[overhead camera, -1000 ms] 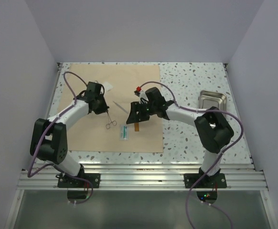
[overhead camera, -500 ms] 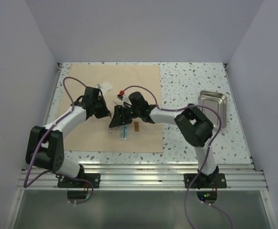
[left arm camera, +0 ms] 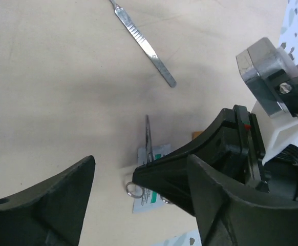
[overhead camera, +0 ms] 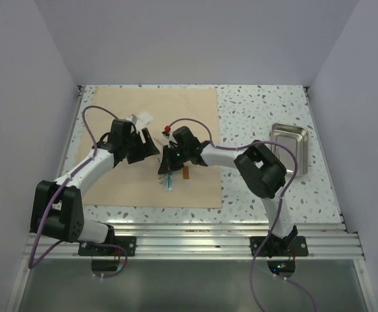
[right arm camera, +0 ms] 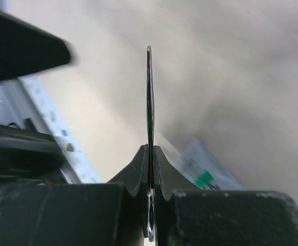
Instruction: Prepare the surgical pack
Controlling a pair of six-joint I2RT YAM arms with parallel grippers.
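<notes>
Scissors (right arm camera: 149, 102) stand edge-on in my right gripper (right arm camera: 149, 154), pinched tight between both fingers at the low centre of the right wrist view. In the top view that grip is at the middle of the tan sheet (overhead camera: 130, 188), over the packet (overhead camera: 168, 182). My left gripper (left arm camera: 139, 166) is spread wide and holds nothing; it hovers close beside the right one. A scalpel (left arm camera: 144, 43) lies on the sheet at the upper centre of the left wrist view. At the right of the top view the tray (overhead camera: 289, 125) sits on the speckled table (overhead camera: 254, 104), well apart from the sheet.
</notes>
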